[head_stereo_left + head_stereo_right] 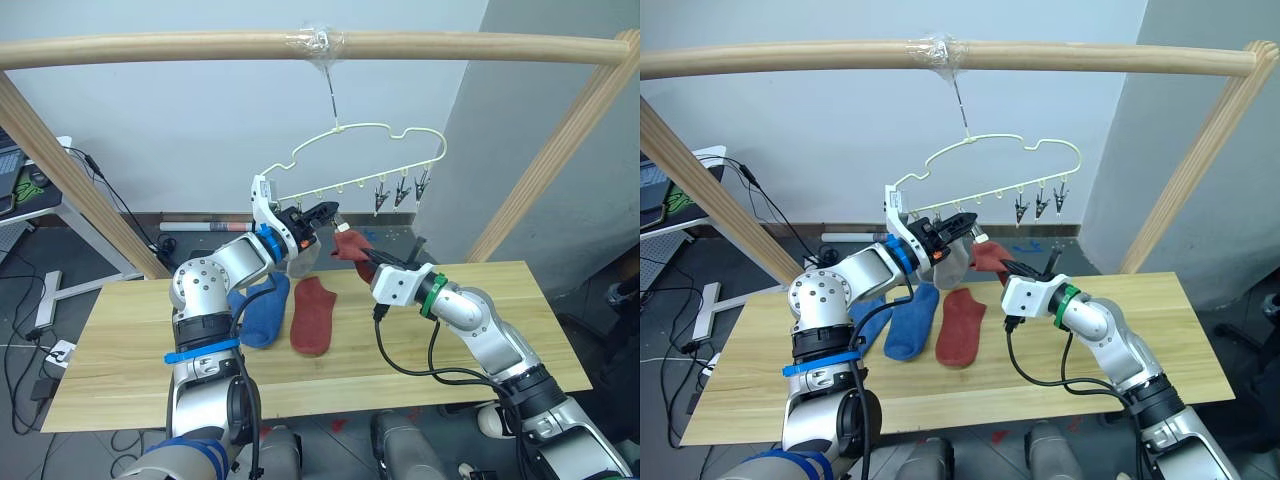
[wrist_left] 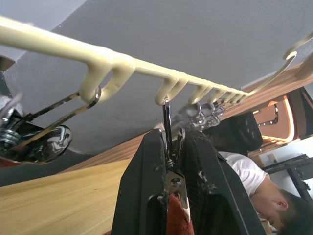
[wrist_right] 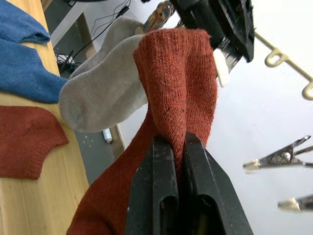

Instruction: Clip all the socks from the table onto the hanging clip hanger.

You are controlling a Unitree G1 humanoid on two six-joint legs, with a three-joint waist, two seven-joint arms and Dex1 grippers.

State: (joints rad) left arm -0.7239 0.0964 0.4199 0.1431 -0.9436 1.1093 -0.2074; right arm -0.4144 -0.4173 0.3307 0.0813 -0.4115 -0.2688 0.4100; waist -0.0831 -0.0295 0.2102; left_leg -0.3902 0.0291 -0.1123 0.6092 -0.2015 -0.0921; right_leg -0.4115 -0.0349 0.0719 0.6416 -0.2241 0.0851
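Your right gripper (image 3: pixel 172 147) pinches the brick-red fabric sock (image 3: pixel 178 78) between closed fingers, its cuff raised to the small metal clip (image 2: pixel 175 183) your left gripper (image 2: pixel 171 161) squeezes below the pale-yellow wire hanger (image 1: pixel 370 135).

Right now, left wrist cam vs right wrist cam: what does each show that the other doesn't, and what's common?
Left wrist only: the left gripper squeezing a metal clip under the clip hanger bar, and a person in the background.

Right wrist only: the right gripper shut on the brick-red sock, hanging grey socks, and blue socks and another red sock lying on the table.

Both: the held red sock, hanger clips, the table.
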